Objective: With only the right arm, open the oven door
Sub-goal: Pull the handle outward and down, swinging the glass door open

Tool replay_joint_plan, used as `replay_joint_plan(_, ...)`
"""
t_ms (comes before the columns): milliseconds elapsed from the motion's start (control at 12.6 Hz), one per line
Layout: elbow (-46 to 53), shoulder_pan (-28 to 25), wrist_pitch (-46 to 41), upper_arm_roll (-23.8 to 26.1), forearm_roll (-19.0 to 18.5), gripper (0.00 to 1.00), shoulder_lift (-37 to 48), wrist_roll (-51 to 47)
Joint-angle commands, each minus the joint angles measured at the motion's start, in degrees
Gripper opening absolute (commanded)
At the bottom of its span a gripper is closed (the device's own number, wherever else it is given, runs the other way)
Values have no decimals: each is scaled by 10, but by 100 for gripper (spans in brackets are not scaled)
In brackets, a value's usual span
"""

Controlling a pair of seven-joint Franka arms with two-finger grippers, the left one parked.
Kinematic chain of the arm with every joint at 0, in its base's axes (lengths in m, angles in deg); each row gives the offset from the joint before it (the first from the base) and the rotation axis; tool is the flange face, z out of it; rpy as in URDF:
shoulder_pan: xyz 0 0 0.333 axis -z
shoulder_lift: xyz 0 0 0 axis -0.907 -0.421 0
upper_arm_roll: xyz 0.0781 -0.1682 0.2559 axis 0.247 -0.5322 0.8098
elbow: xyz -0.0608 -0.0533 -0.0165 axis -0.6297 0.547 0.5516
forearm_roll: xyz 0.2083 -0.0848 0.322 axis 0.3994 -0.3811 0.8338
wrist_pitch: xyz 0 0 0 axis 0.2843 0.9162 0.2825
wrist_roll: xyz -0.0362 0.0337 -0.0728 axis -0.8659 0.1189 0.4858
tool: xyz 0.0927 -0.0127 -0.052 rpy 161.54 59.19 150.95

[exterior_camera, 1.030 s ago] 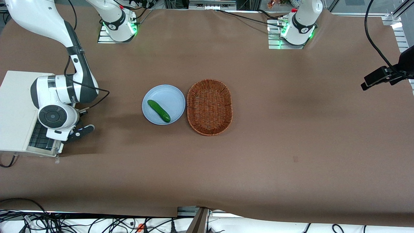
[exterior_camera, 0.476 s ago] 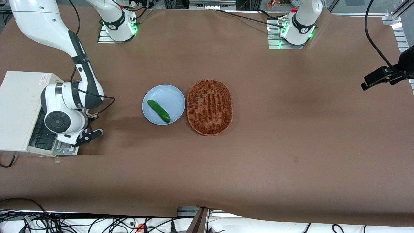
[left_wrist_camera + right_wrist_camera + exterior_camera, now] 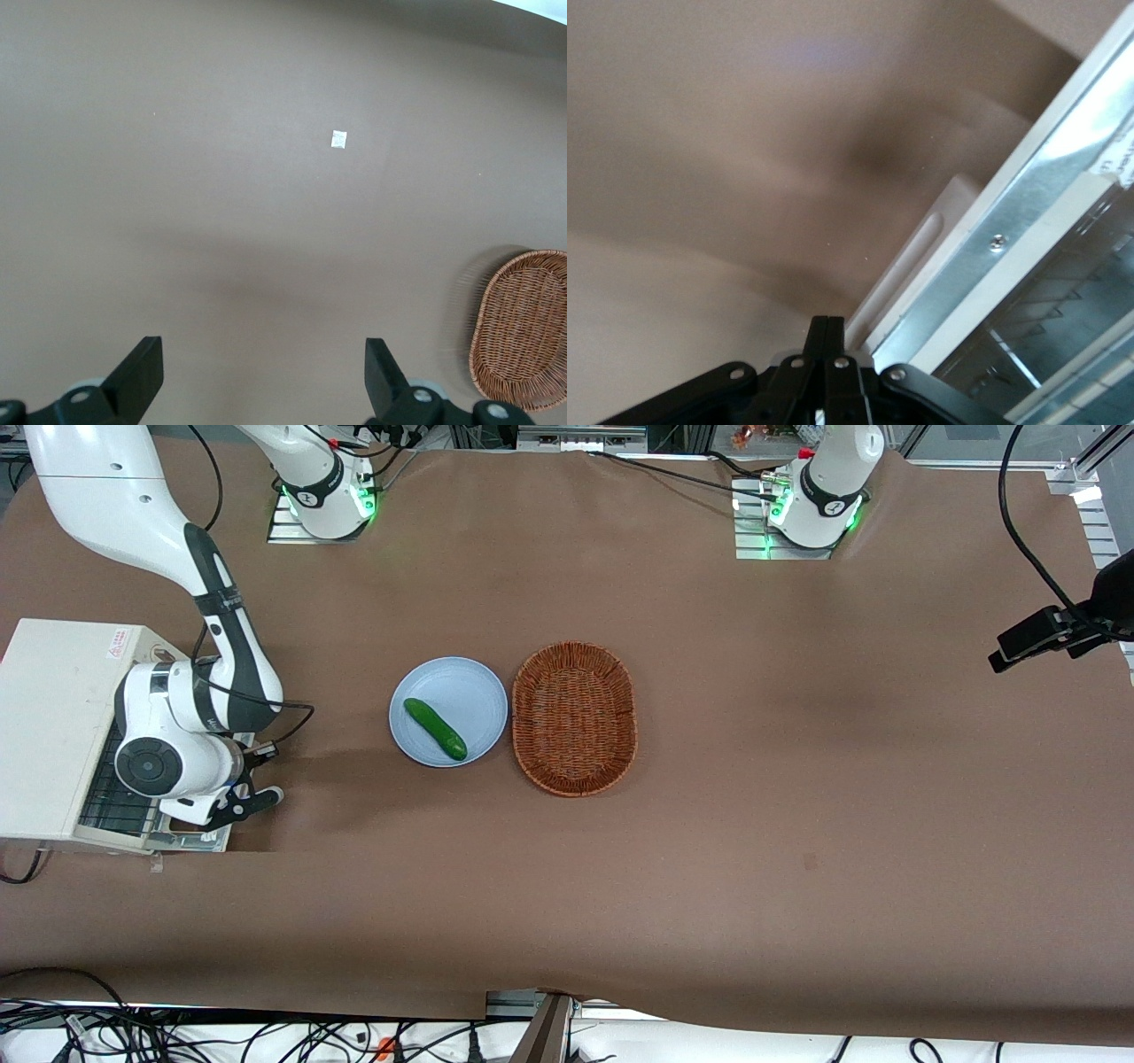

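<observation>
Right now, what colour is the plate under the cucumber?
Pale blue; the plate shows best in the front view. The gripper is far off, at the oven door.

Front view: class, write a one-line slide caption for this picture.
Right arm's gripper low over the folded-down oven door, wire rack exposed; cucumber on blue plate beside wicker basket.

I count one toaster oven [image 3: 53,726] with one oven door [image 3: 190,837] lying open, and one wire rack [image 3: 111,793] showing inside it. On the table [image 3: 797,779] I count one blue plate [image 3: 469,691] carrying one cucumber [image 3: 435,729], and one wicker basket [image 3: 574,718] beside it. My right gripper [image 3: 252,797] hangs over the oven door, fingers pressed together.
</observation>
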State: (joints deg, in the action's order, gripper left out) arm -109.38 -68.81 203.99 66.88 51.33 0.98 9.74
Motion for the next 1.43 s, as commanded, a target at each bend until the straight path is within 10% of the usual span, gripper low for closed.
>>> replay_joint_plan(0, 0, 19, -11, -16, 9, 0, -7, -1)
replay_joint_plan(1348, 63, -21, -100, -7, 113, 5, -11, -133)
